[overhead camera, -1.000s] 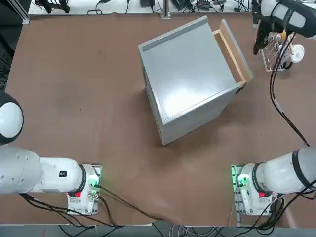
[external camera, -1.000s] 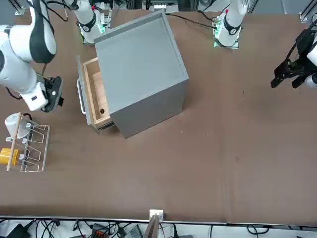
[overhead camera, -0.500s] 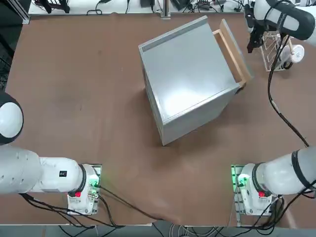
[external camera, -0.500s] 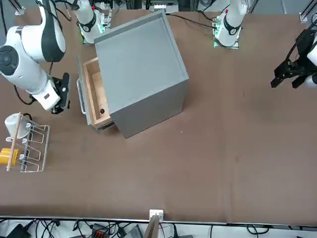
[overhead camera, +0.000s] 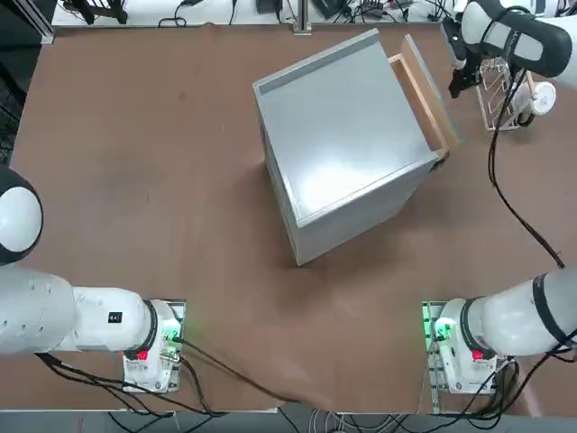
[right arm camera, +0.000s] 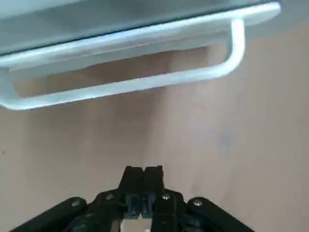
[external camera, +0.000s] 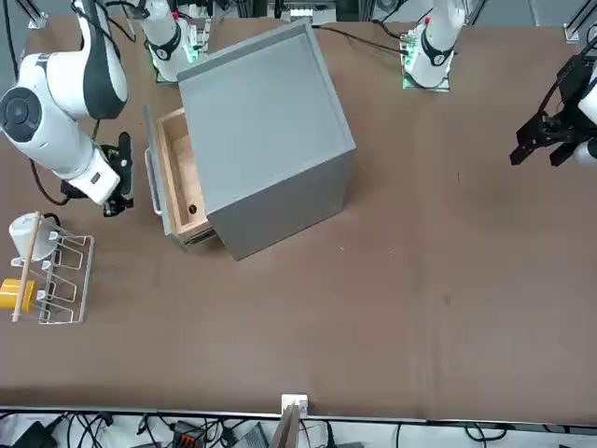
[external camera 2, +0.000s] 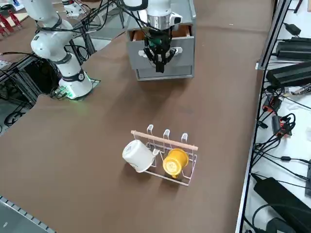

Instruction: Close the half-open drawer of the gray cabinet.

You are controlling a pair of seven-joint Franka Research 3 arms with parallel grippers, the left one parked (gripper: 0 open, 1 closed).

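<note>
The gray cabinet (overhead camera: pixel 343 135) (external camera: pixel 266 121) stands at the middle of the table, turned at an angle. Its drawer (overhead camera: pixel 425 90) (external camera: pixel 177 177) sticks out partway, showing tan wooden sides and a gray front panel (external camera 2: pixel 182 56) with a pale bar handle (right arm camera: pixel 145 87). My right gripper (overhead camera: pixel 450 88) (external camera: pixel 114 203) (external camera 2: pixel 158 69) (right arm camera: pixel 143 176) hangs just in front of that panel, a short gap from the handle. Its fingers are shut together with nothing between them.
A white wire rack (overhead camera: pixel 505 90) (external camera: pixel 51 271) (external camera 2: pixel 165 153) stands just beyond the gripper on the side away from the drawer. It holds a white mug (external camera 2: pixel 137 155) and a yellow mug (external camera 2: pixel 175 161). Cables lie past the table edges.
My right gripper has moved away from the wire rack and closer to the drawer's front panel. The drawer and cabinet have not moved.
</note>
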